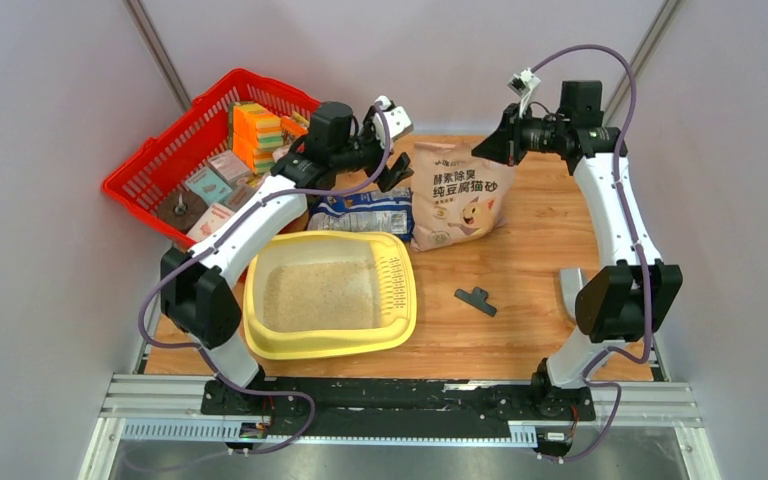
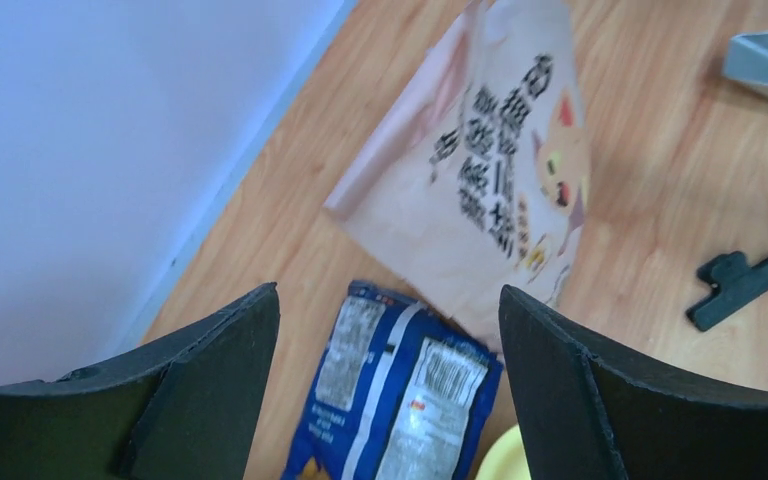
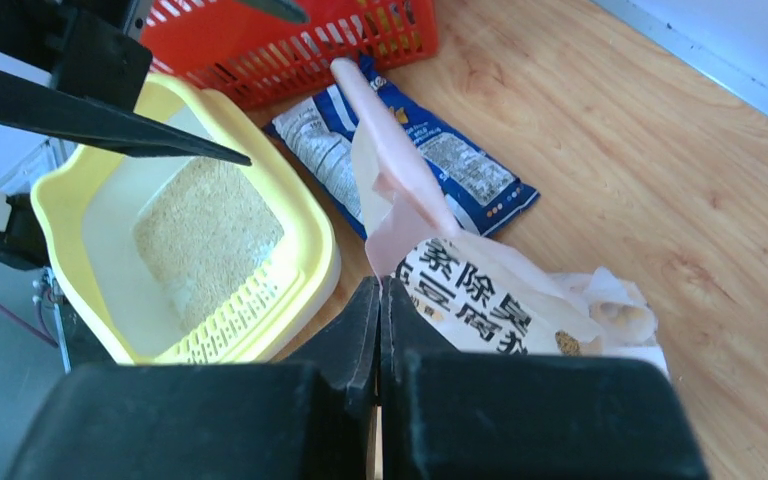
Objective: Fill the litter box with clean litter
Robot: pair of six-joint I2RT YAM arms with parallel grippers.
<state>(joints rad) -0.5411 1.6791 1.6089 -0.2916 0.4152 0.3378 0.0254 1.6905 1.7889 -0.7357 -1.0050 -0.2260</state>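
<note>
Top external view, near edge first: the litter box [image 1: 328, 346] sits left of centre, close ahead of the left arm's base. A shallow layer of clean litter [image 1: 320, 295] covers its floor, and the slotted strip runs along its right side. To the right is open bench [image 1: 540, 270] with only a black clip [image 1: 475, 300] and a grey tray-like object. Just past the far rim lies a blue-and-white bag [image 1: 360, 212], then the tan bag [image 1: 457, 195], upright. Right gripper [image 3: 380, 285]: jaws pressed together at the tan bag's top flap; can't tell whether paper is caught. Left gripper [image 2: 388, 295]: jaws wide apart, empty, above the blue-and-white bag. Judgement: a left grip on the tan bag's top edge comes next. Confirm the pinch, let the left jaws grip the bag's top edge, bring the mouth over the tray's middle and pour slowly. Clear room to the right; the red basket [image 1: 160, 165] crowds the far left.
</note>
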